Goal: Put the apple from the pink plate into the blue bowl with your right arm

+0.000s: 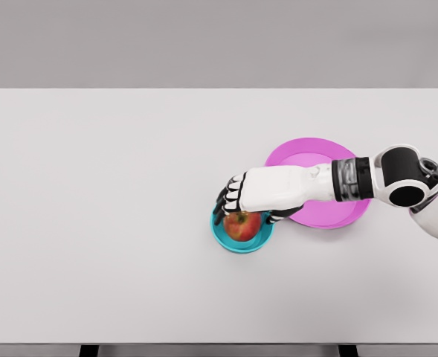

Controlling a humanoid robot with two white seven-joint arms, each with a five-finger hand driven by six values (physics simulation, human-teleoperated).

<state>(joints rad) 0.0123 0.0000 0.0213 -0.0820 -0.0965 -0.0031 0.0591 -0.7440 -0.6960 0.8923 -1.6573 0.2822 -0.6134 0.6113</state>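
Note:
A red apple [242, 227] sits inside the small blue bowl [222, 236], just left of the pink plate [315, 152]. My right hand [251, 214] reaches in from the right, over the plate's near-left part, and covers the top of the apple. Its fingers [229, 199] curl down on the apple's far-left side and the thumb [281, 216] stands off its right side with a gap, so the hand is open around the apple. Nothing lies on the visible part of the plate. My left arm does not show.
The white table [100, 223] stretches wide to the left and front. The bowl and the plate touch or nearly touch. The table's front edge runs along the bottom of the view.

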